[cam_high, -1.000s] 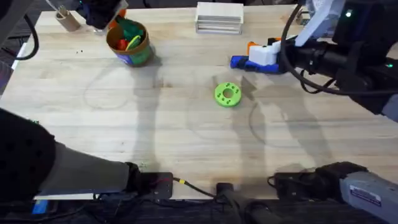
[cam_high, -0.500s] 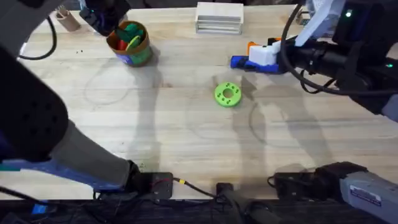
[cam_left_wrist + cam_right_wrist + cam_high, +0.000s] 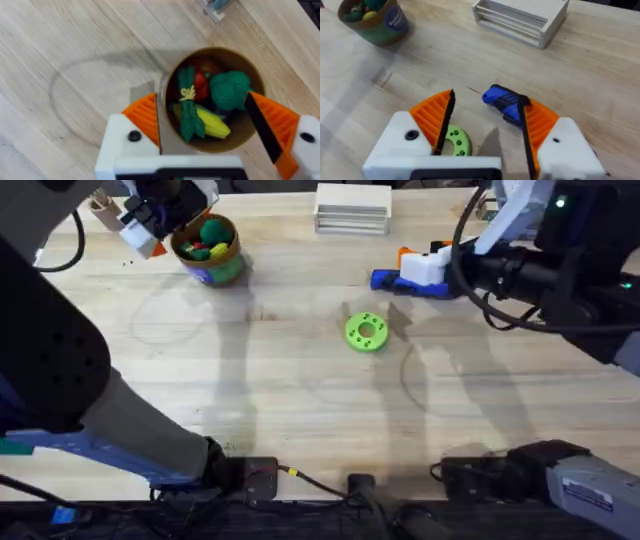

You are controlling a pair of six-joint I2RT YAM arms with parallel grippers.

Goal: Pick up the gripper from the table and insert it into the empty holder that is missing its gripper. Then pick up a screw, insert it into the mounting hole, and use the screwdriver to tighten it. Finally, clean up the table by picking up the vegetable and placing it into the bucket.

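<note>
Screwdriver [image 3: 506, 102] bit hidden, perhaps behind hand [image 3: 487, 127].

Worktop [image 3: 300, 410]: I see pale butcher-block planks running side to side, with faint ring marks on the wood.
Light: I read soft, diffuse shadows across the middle of the worktop.
Far edge: I see a dark strip of room beyond it, detail too dim to tell.
Near edge: I see black cables [image 3: 300, 476] lying along it.

Bucket [image 3: 207, 252] at the table's [image 3: 250, 400] 10 o'clock, vegetable [image 3: 189, 102] inside; screwdriver [image 3: 398, 281] at 2 o'clock; disc [image 3: 365, 331] centre-right; white rack [image 3: 352, 208] at 12 o'clock.
</note>
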